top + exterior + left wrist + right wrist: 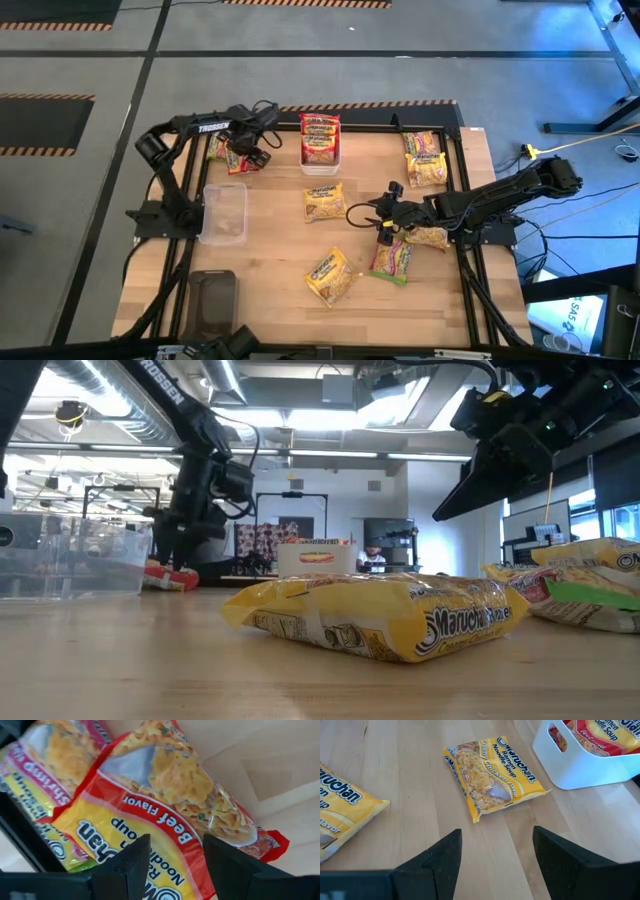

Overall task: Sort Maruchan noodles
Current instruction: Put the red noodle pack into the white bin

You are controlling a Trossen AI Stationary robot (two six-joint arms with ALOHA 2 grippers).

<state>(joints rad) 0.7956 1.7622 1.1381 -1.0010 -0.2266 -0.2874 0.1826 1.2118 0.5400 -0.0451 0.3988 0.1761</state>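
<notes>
At the far left corner my left gripper (243, 152) hovers just above a red Beef packet (165, 815), fingers parted with nothing between them. That packet lies partly over a pink Shrimp packet (47, 770) beside it. Nearer me on that side sits a clear bin (223, 212), and a dark tray (211, 298) at the near edge. At the far middle, a white bin (320, 155) holds red-banded packets (320, 133). Just in front of it lies a yellow Creamy Chicken packet (490, 777); another yellow packet (331, 277) lies nearer me. My right gripper (383, 222) hangs over bare wood, fingers apart and empty. In front of it are a green-banded packet (393, 261) and a yellow one (428, 238), and behind it two more packets (425, 158) at the far right.
</notes>
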